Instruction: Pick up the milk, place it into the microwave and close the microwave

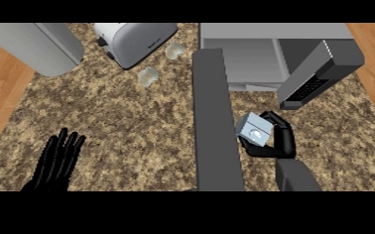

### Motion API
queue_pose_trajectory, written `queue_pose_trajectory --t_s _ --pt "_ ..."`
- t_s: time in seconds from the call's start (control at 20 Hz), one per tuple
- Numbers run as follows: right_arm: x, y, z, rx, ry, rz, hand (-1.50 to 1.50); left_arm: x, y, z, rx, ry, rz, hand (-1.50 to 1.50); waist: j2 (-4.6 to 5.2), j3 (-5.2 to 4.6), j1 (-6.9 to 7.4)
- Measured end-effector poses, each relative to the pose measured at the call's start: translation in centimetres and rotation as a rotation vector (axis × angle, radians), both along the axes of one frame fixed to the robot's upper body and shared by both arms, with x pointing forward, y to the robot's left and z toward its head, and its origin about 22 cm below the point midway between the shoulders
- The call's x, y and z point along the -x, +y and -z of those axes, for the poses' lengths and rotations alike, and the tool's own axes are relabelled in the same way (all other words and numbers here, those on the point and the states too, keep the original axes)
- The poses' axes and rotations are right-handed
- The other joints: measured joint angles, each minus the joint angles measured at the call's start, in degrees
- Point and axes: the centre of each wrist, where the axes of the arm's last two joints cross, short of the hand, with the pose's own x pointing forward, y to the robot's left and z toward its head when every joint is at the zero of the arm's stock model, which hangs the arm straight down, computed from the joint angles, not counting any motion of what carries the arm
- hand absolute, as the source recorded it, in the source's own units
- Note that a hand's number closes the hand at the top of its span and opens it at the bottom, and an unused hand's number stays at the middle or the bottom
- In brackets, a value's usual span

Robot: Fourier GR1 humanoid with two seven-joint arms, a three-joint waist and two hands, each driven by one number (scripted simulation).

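The right hand (pixel 275 141) is curling around the milk (pixel 254 130), probably a light, stiff carton best held by its sides, while the left hand (pixel 57 161) is resting open.

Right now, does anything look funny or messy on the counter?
Nothing looks spilled, but two pale broken bits lie by the toaster. The microwave stands with its door swung wide open, which fits the job. The right hand holds the milk tilted, in front of the opening. The toaster sits at an angle. The left hand rests open at the lower left.
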Motion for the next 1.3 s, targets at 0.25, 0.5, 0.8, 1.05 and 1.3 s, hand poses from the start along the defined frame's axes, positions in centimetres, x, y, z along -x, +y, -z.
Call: queue_pose_trajectory --t_s 0.25,0.5,0.8,1.05,1.3 --pt "-0.8 1.5 -1.6 0.015 -0.056 0.002 1.5 -0.3 0.7 0.6 0.003 -0.001 -0.016 -1.5 -0.02 -0.01 -0.12" --pt "-2.8 3.2 -3.9 0.057 -0.069 0.057 1.5 -0.8 0.9 0.7 -0.002 0.003 -0.015 -1.5 0.04 -0.01 0.0" --pt "-5.8 3.4 -6.7 0.109 -0.051 0.101 1.5 -1.4 1.0 1.1 0.002 0.006 -0.014 -1.5 0.11 0.0 0.15" --pt "-8.3 2.9 -8.2 0.184 -0.006 0.13 1.5 -1.3 1.8 1.1 0.004 0.011 -0.015 -1.5 0.22 0.01 0.55" --pt "-10.9 2.3 -9.7 0.307 0.032 0.189 1.5 -1.8 2.3 1.0 0.002 0.012 0.002 -1.5 0.59 0.05 1.52"
